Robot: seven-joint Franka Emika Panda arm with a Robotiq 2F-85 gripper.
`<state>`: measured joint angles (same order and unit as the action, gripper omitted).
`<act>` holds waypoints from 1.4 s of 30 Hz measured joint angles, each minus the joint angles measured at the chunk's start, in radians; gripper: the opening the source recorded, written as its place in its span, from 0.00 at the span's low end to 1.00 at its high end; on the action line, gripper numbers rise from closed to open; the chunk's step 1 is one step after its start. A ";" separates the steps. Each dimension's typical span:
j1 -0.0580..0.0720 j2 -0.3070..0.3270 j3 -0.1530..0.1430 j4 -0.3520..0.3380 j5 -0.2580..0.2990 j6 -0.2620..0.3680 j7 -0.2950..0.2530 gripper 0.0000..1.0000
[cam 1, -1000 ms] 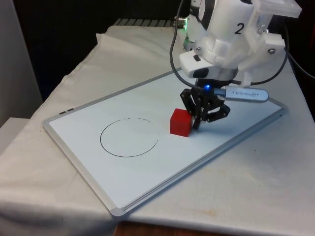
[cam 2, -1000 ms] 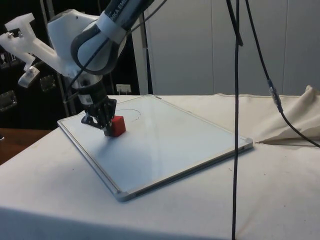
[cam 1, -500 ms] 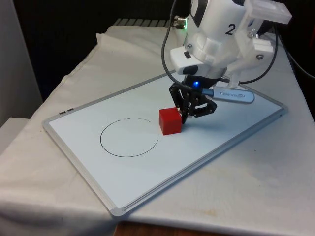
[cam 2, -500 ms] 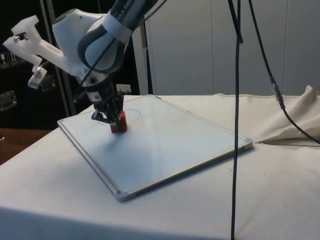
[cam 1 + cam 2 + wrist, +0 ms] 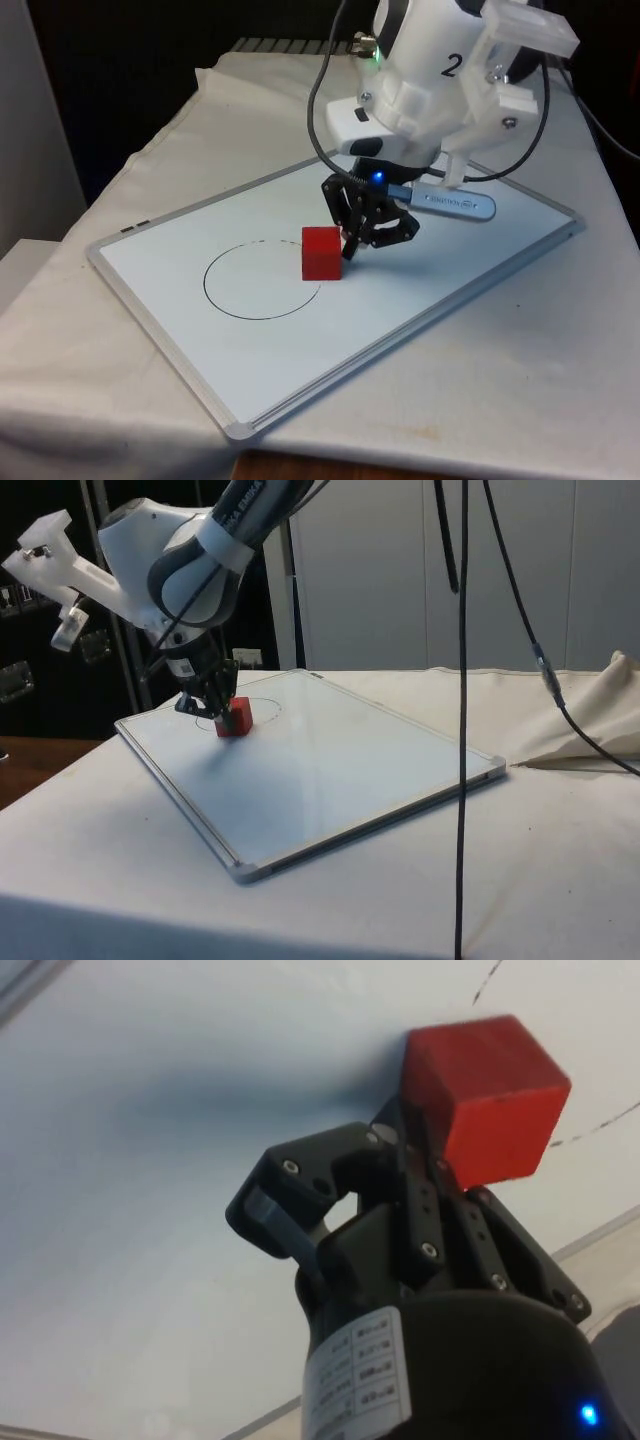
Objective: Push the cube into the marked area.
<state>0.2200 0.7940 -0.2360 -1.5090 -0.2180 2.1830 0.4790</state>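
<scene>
Now the closed gripper (image 5: 348, 250) presses the cube (image 5: 321, 253) at the circle (image 5: 262, 281) edge; push low and straight toward its centre.

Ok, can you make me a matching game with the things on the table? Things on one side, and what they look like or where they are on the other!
Things:
1. cube
2. circle
3. gripper
4. whiteboard

Descriptions:
A. black, pressed against the cube's side
B. flat, with a grey frame, lying on the white cloth
C. red, sitting on the circle's edge
D. a thin dark line drawn on the board

Pairs: 1-C, 2-D, 3-A, 4-B
</scene>
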 measured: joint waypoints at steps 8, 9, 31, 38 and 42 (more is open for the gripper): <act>-0.010 0.041 -0.006 0.070 0.001 -0.017 0.001 0.00; -0.010 0.044 -0.009 0.075 0.001 -0.018 0.001 0.00; -0.009 0.060 -0.065 0.093 -0.030 -0.073 0.027 0.00; -0.004 0.066 -0.065 0.112 -0.040 -0.074 0.038 0.00; -0.001 0.082 -0.064 0.140 -0.040 -0.075 0.038 0.00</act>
<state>0.2190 0.8760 -0.3000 -1.3690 -0.2580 2.1080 0.5170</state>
